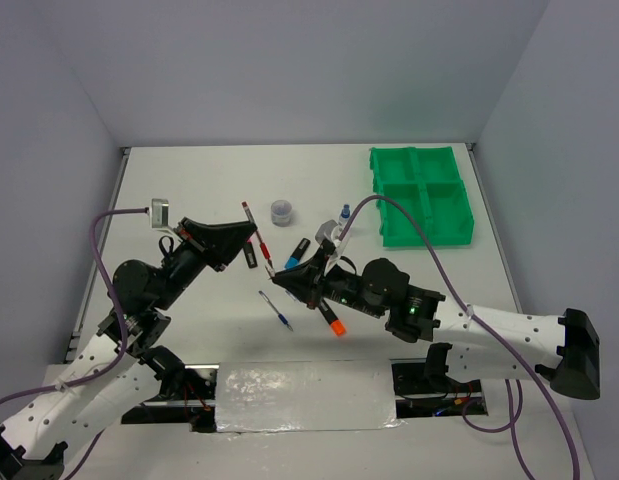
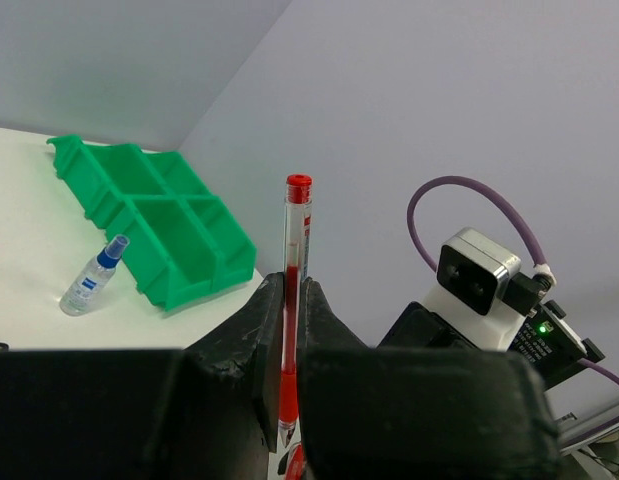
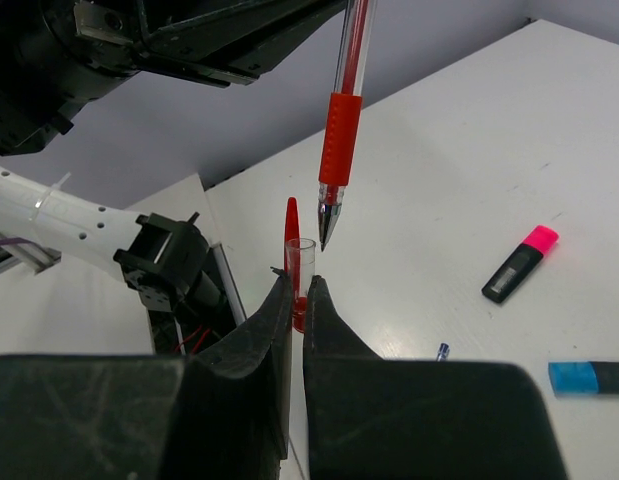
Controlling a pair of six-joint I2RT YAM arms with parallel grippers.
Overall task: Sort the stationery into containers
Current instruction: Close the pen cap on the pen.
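Left wrist: I had L gripper [image 2: 289, 300] clamped on red pen [image 2: 296, 230]; R gripper [image 3: 297, 295] pinched clear red-clip cap [image 3: 291, 225], pen tip just above.

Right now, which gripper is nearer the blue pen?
Right: the right gripper, holding a red cap, is just beyond the blue pen; left gripper, holding the red pen, farther back-left.

arms [image 1: 509, 335] white links, black joints; cables [image 1: 409, 225] purple; jaws black; LED [image 2: 541, 327] green
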